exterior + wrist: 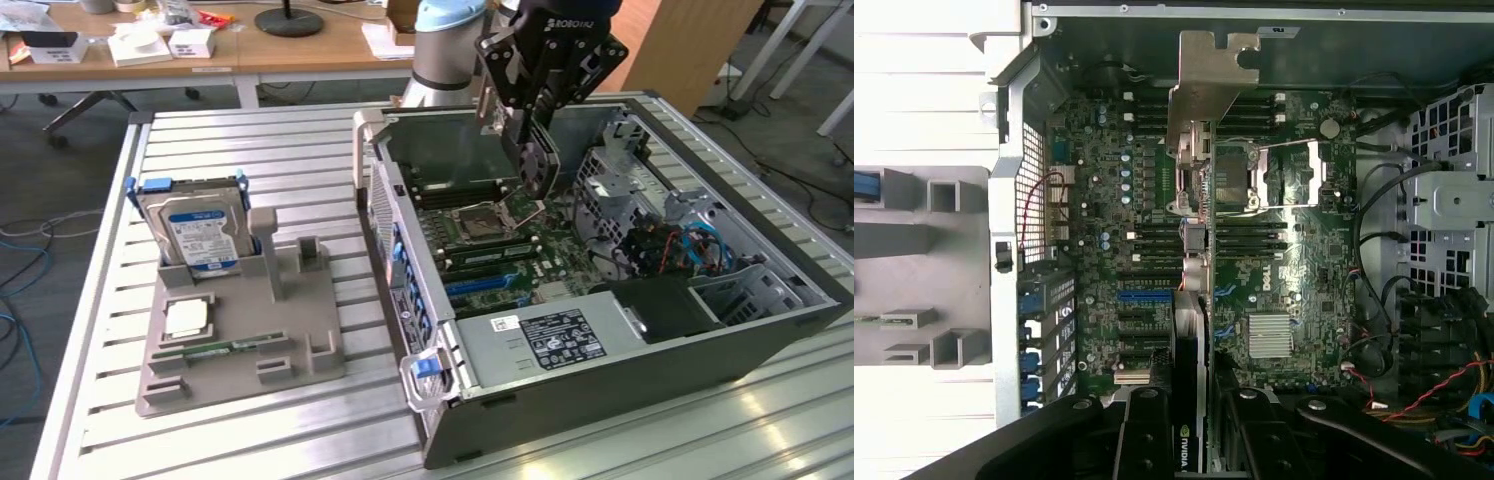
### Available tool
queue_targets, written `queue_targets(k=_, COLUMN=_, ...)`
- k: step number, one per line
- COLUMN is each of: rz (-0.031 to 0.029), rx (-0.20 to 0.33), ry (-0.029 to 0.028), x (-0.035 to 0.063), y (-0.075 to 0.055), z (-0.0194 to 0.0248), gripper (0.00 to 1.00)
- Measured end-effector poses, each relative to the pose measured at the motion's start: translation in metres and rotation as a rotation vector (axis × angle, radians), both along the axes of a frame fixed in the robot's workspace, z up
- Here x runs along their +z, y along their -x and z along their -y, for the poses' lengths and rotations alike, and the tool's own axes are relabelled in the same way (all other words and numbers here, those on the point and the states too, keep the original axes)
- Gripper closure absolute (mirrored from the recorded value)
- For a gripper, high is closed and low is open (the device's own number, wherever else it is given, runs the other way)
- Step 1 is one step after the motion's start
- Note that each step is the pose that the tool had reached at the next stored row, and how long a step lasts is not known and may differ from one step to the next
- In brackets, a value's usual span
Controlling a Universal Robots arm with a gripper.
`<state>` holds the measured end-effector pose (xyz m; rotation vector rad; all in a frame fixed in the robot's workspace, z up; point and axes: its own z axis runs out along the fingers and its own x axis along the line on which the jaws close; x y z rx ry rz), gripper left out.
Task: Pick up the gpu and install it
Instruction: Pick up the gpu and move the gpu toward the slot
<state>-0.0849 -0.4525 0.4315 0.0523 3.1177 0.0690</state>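
My gripper [529, 118] hangs over the open computer case [400, 235], shut on the gpu [539, 165]. The card is held on edge, pointing down toward the motherboard [541, 250], above the CPU socket [481, 220] and apart from the board. In the wrist view the gpu [1194, 250] shows edge-on between my black fingers [1144, 430], with its silver bracket [1209, 80] at the far end. It runs across the motherboard [1104, 250], beside the blue expansion slots [1144, 297].
A grey parts holder [240, 370] lies on the slatted metal table [267, 150] at the exterior view's left. It holds a silver hard drive [200, 230], a small square chip [187, 318] and a green memory stick [220, 350]. Cables and drive cages [667, 240] crowd the case's right side.
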Motion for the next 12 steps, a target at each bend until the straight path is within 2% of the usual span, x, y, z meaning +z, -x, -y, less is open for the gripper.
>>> queue_targets(k=5, rz=0.0, rx=0.0, ry=-0.0001, x=-0.0001, y=-0.002, z=0.0, gripper=0.73)
queue_targets(k=9, rz=-0.0003, rx=0.0, ry=-0.0003, x=-0.0001, y=-0.011, z=0.0, gripper=0.73)
queue_targets(k=12, rz=-0.0003, rx=0.0, ry=-0.0025, x=-0.0003, y=-0.018, z=0.0, gripper=0.73)
